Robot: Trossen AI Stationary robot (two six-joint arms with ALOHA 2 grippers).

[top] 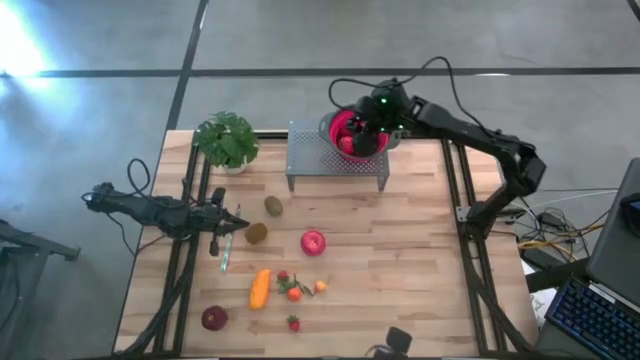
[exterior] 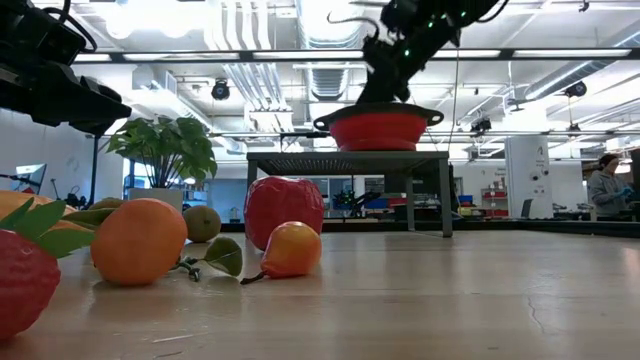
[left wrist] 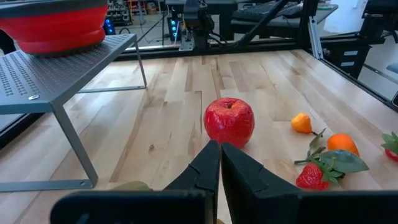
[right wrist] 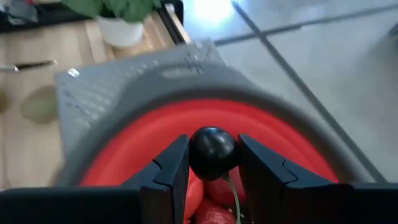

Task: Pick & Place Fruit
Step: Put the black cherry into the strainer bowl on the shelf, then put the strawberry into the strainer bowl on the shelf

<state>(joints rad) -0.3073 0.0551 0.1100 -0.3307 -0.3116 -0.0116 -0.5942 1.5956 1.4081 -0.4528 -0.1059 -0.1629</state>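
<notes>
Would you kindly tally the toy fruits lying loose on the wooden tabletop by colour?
Brown fuzzy kiwis: 2
Red, namely shiny apple, tiny strawberries, dark-red round fruit: 4
Orange, namely long piece, small bits: 3
Total: 9

Right hand (top: 368,132) over red colander (top: 345,133) (on rack (top: 335,160)) — apple (top: 313,242) mid-table

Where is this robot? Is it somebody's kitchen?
Probably not a kitchen: more likely a lab or workshop. Bare pipes and ducts run under the ceiling, a computer keyboard sits beside the wooden table, and the floor is concrete.
</notes>
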